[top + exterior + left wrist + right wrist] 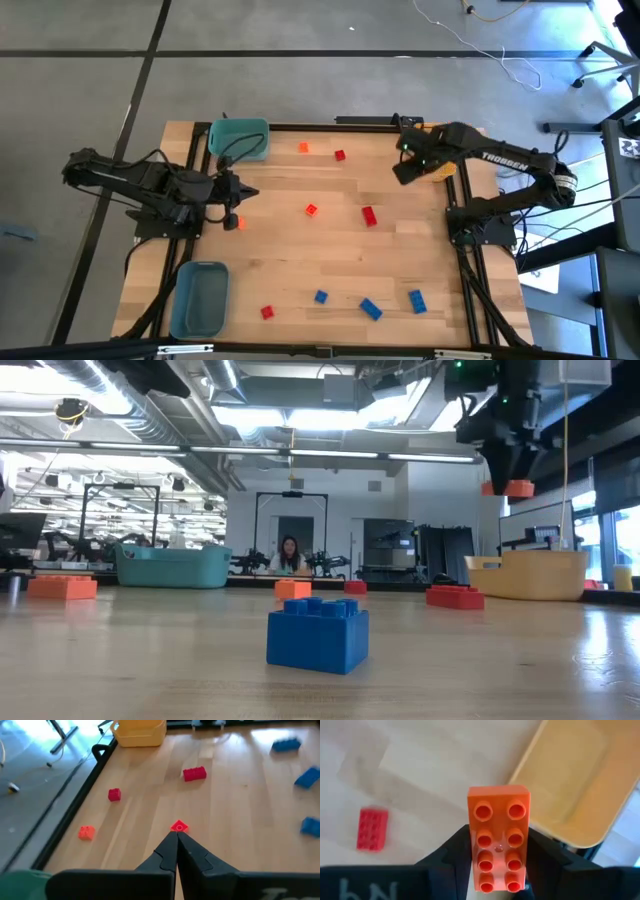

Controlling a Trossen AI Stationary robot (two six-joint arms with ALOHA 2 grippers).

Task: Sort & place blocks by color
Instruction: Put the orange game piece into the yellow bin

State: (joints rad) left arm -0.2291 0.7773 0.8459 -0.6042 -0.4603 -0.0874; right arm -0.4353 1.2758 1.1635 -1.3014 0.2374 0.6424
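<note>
My right gripper (498, 870) is shut on an orange eight-stud block (498, 850) and hangs high above the table next to the yellow-orange bin (440, 172). My left gripper (176, 836) is shut and empty, raised near the table's left edge and pointing toward a small red block (179, 826). Red blocks (369, 215) (340, 155) (267, 312) and orange blocks (304, 148) (232, 222) lie flat on the wood. Three blue blocks (371, 309) lie near the near edge, and one of them (318, 632) fills the low view's foreground. My right gripper pinches the orange block between its two fingers, by the two long sides (471, 851) at the end nearer the wrist. The fingers (500, 460) come from above and point down. The block (518, 488) is lifted clear, with its studded face toward the wrist camera.
A teal bin (240, 138) stands at the far left corner and a grey-blue bin (200, 298) at the near left corner. The yellow-orange bin (530, 573) sits at the far right edge. A person (289, 555) sits in the room beyond the table.
</note>
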